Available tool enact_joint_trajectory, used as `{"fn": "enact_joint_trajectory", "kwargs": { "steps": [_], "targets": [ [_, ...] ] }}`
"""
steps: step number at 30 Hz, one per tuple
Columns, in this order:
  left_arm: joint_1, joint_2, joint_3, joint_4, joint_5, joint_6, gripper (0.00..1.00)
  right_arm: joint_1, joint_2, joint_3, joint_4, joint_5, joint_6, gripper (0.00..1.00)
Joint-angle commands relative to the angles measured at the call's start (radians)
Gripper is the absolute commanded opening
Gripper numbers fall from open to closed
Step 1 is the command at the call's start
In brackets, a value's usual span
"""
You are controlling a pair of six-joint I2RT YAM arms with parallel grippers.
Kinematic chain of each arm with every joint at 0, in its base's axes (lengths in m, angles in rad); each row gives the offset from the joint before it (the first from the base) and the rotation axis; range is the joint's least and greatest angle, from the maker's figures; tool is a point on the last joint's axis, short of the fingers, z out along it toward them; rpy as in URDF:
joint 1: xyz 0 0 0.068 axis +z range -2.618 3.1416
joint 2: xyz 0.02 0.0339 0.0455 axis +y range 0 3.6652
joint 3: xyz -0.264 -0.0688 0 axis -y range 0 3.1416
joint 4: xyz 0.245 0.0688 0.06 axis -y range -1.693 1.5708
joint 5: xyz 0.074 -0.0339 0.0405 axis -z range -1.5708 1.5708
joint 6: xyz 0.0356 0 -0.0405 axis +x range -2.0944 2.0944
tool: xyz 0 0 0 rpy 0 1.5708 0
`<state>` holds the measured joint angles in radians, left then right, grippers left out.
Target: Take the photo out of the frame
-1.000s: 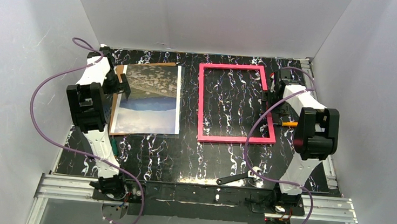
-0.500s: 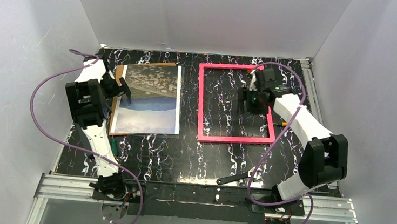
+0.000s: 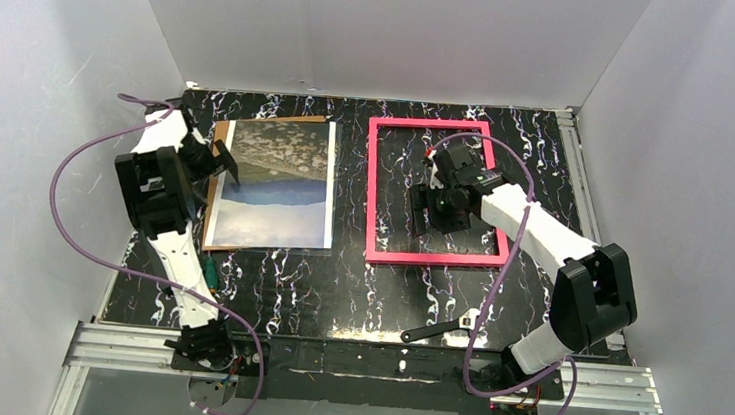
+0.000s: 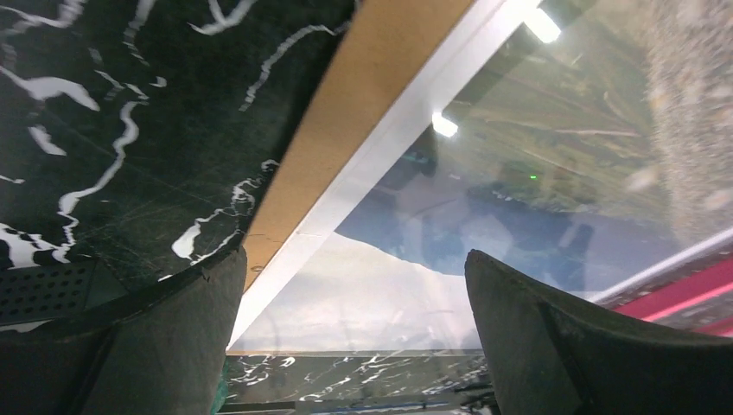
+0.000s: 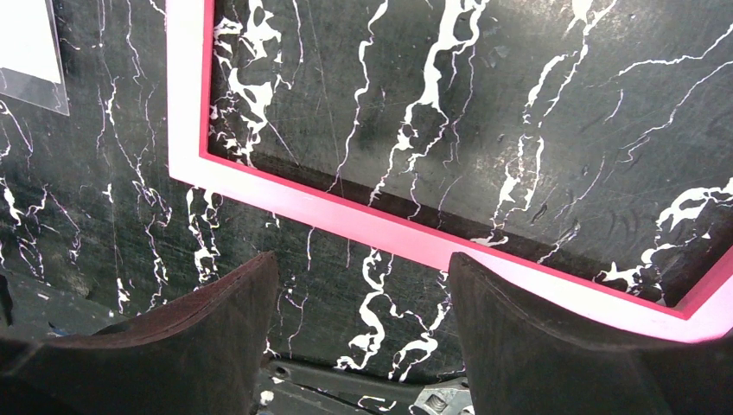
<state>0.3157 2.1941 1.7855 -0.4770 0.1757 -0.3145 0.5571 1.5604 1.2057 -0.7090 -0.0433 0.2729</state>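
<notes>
Top external view: a large rectangular landscape photo [image 3: 275,184] of blue sky over rocky ground is seen lying flat on the black white-veined table [image 3: 337,280]. It is left of the thin bright pink rectangular frame [image 3: 374,198] and apart from it, so it is already out.
Hidden: a plain brown backing board [image 3: 212,194] is covered by the photo except for a strip along its left side.
Left wrist view: the photo is washed by glare, and the frame is reduced to a pink sliver at the lower right.
Left gripper [image 4: 354,294]: fingers are spread wide over the photo's white edge and the board, with nothing held; contact cannot be told.
Right gripper [image 5: 363,285]: fingers are parted with nothing between them. Only two frame corners are shown, the rest cut off — from above the fingers are masked by the wrist.
Change: the right arm has been swung from the frame's right rail to over its open middle; photo and frame are unmoved.
</notes>
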Motion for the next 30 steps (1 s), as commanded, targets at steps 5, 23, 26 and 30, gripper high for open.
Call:
{"fn": "enact_joint_trajectory", "kwargs": {
  "steps": [5,23,26,30],
  "targets": [
    [0.055,0.041,0.054,-0.127,0.145,-0.034,0.98,0.011,-0.068,-0.016,-0.024,0.03,0.027,0.79],
    [0.042,0.09,0.055,-0.081,0.286,-0.072,0.79,0.027,-0.086,-0.042,-0.023,0.03,0.04,0.79],
    [0.015,0.068,0.051,-0.057,0.302,-0.077,0.75,0.033,-0.072,-0.04,-0.017,0.028,0.038,0.79],
    [-0.024,0.046,0.045,-0.042,0.307,-0.089,0.75,0.035,-0.054,-0.032,-0.022,0.033,0.032,0.79]
  ]
}}
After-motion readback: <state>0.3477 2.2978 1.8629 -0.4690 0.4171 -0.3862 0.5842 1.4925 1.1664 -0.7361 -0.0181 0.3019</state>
